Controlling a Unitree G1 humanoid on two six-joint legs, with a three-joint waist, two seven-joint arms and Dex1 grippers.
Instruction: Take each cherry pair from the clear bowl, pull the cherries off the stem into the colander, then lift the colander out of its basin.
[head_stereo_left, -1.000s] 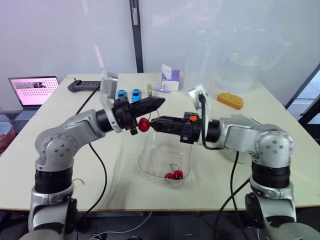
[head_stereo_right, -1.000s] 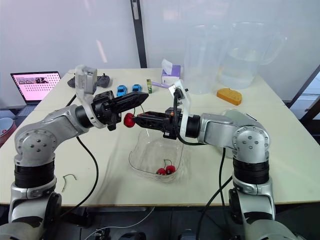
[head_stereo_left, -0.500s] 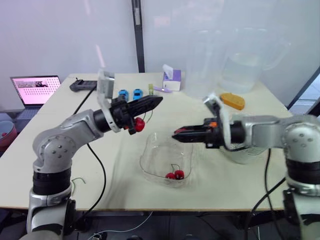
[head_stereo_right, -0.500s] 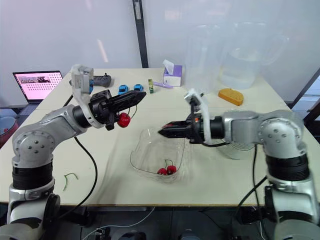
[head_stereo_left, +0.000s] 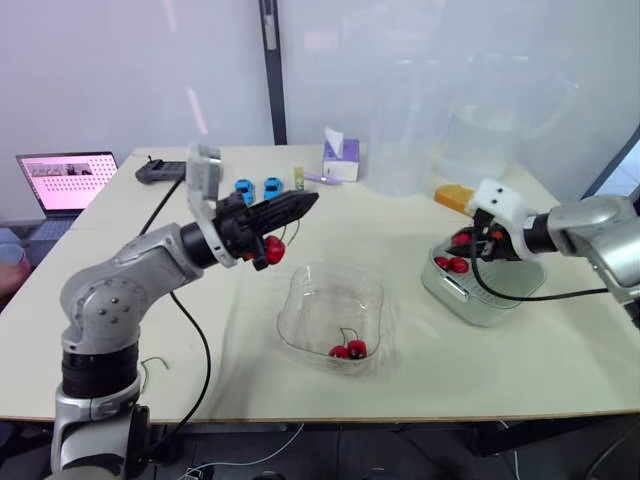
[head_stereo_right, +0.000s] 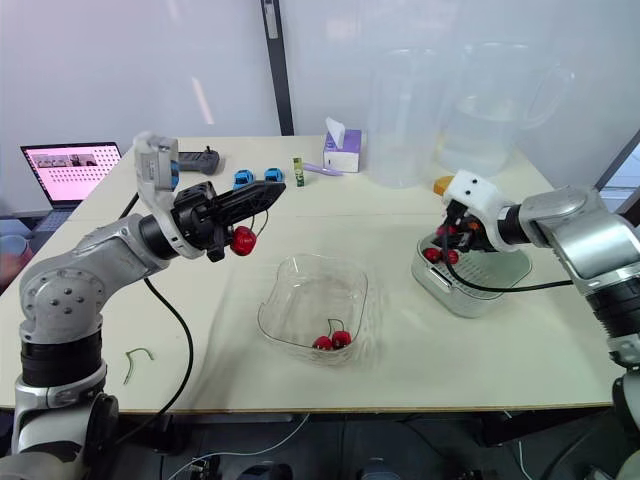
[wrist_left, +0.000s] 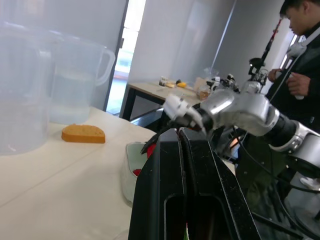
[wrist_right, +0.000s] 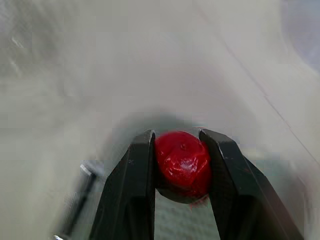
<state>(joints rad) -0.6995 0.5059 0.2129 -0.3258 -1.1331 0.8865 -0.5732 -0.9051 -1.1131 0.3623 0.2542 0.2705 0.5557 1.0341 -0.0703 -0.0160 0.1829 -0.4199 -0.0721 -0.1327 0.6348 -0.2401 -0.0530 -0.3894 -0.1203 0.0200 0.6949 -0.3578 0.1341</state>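
The clear bowl (head_stereo_left: 318, 296) sits mid-table with one cherry pair (head_stereo_left: 348, 349) in it. My left gripper (head_stereo_left: 296, 206) is raised to the left of the bowl, shut on a stem, and a single red cherry (head_stereo_left: 273, 250) hangs below it. Over at the right, my right gripper (head_stereo_left: 465, 243) is just above the colander (head_stereo_left: 497, 295), which rests in its basin. Its fingers (wrist_right: 134, 175) are shut on one red cherry (wrist_right: 182, 164). Two more cherries (head_stereo_left: 449, 264) lie inside the colander.
At the back stand two clear jugs (head_stereo_left: 498, 120), a tissue box (head_stereo_left: 340, 158), an orange sponge (head_stereo_left: 459, 201), blue toy cars (head_stereo_left: 257, 187) and a black remote (head_stereo_left: 162, 170). A laptop (head_stereo_left: 65, 180) is far left. A loose green stem (head_stereo_right: 136, 355) lies near the front left. A person (wrist_left: 300, 55) stands beyond the table.
My right gripper pulled away from the left one with a cherry and swung right to above the colander. The left gripper kept the stem with the other cherry and drew slightly left.
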